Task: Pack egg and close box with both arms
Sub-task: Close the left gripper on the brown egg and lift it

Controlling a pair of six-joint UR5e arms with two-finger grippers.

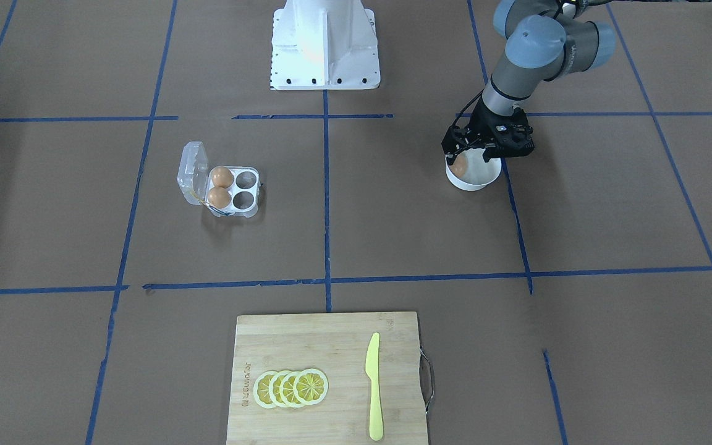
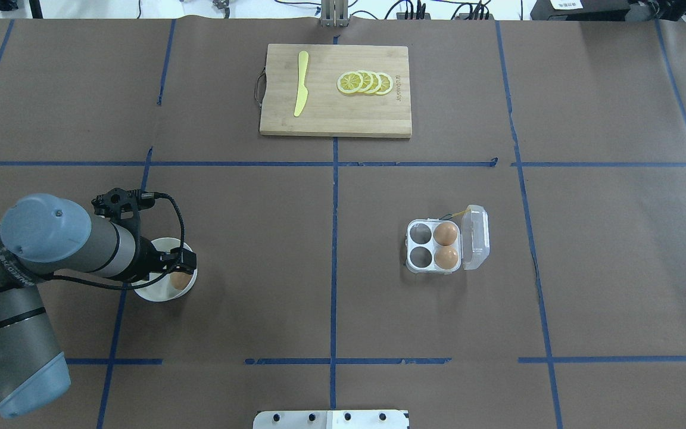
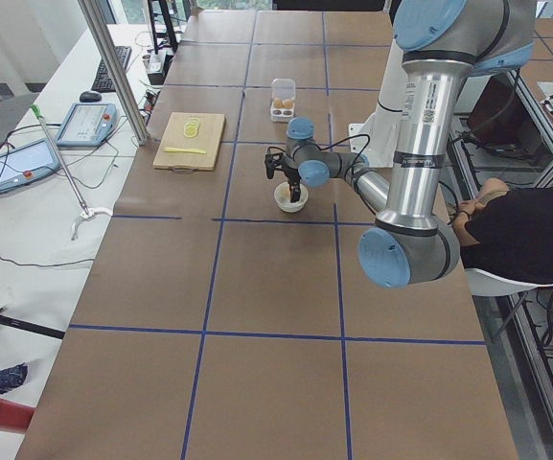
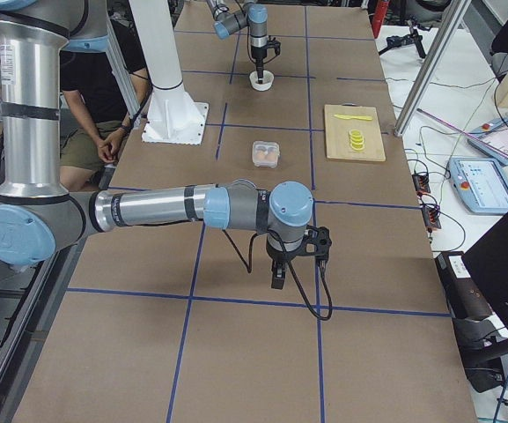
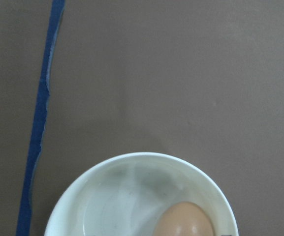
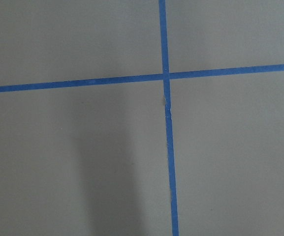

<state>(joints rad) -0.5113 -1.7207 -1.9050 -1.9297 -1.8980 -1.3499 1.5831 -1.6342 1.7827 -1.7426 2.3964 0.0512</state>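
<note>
The clear box (image 1: 246, 189) lies with its lid (image 1: 190, 168) swung open. Two eggs (image 1: 222, 177) fill the cells next to the lid, and the other two cells are empty. It also shows in the overhead view (image 2: 421, 245). A third egg (image 1: 458, 165) lies in a white bowl (image 1: 473, 184). My left gripper (image 1: 464, 162) reaches down into the bowl at this egg, its jaws apart. The left wrist view shows the egg (image 5: 183, 221) low in the bowl (image 5: 117, 196). My right gripper (image 4: 277, 280) hangs over bare table far from the box; it is open.
A wooden cutting board (image 1: 325, 346) with lemon slices (image 1: 291, 388) and a yellow knife (image 1: 373, 383) lies at the table's far side from the robot. The white pedestal base (image 1: 325, 46) stands between the arms. A seated person (image 3: 525, 230) is beside the table.
</note>
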